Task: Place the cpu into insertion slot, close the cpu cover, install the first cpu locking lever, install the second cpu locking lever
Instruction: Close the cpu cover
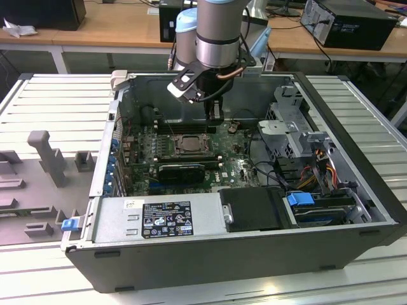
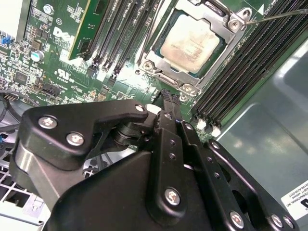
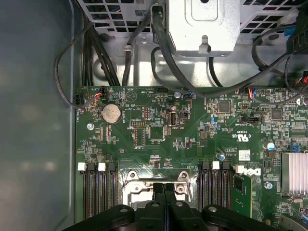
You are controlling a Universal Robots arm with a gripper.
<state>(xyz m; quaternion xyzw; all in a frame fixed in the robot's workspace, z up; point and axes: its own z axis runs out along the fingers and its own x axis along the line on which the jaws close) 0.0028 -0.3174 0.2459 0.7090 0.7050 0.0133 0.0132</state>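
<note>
The cpu [image 2: 192,41] lay seated in the insertion slot [image 1: 191,143], with the cpu cover [image 2: 219,62] apparently down around it. The step in hand was judged to be the first locking lever: a thin lever rod [image 2: 284,14] stood free at one corner of the socket. The claw [image 2: 166,96], tips pressed together and gripping nothing, hung just beyond the slot's far edge. Latching would probably call for a controlled push on that rod. Memory slots [image 2: 250,67] flanked the socket closely. A black card [image 1: 181,170] lay on its near side, and cables [image 3: 163,57] ran farther off.
</note>
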